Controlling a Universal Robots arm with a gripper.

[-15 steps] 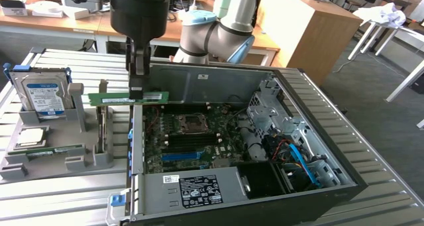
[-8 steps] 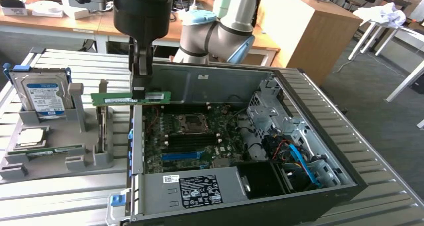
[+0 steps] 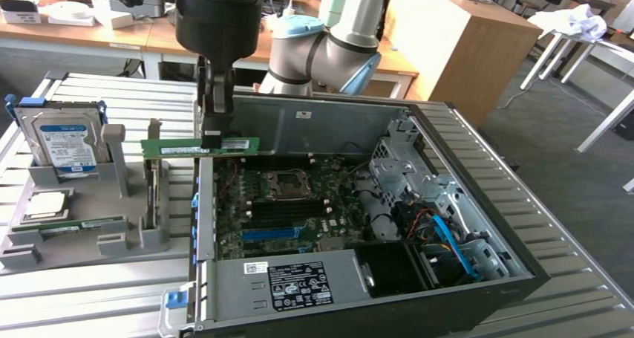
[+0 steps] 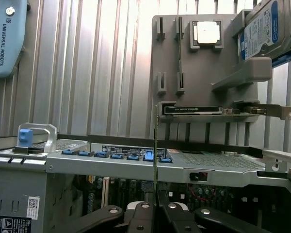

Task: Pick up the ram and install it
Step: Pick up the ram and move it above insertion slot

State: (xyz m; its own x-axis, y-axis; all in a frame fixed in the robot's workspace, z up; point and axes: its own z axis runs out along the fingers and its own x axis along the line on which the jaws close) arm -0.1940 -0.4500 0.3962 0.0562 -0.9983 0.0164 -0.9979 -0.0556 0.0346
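Note:
The ram (image 3: 188, 147) is a long thin green stick held level in the air, over the rim of the open computer case (image 3: 515, 278) on the exterior view's left. My gripper (image 3: 213, 138) hangs straight down from the black wrist and is shut on the stick near its middle. In the wrist view the ram (image 4: 155, 145) stands edge-on as a thin line rising from between the fingertips of the gripper (image 4: 155, 208). Below it lies the green motherboard (image 3: 287, 204) with its black memory slots (image 3: 282, 213).
A grey parts holder (image 3: 25, 241) sits beside the case on the exterior view's left, carrying a silver hard drive (image 3: 61, 139), a square processor (image 3: 47, 204), a tall grey upright card (image 3: 153, 182) and another green stick (image 3: 85, 225). A power supply (image 3: 292, 282) fills the case's near corner.

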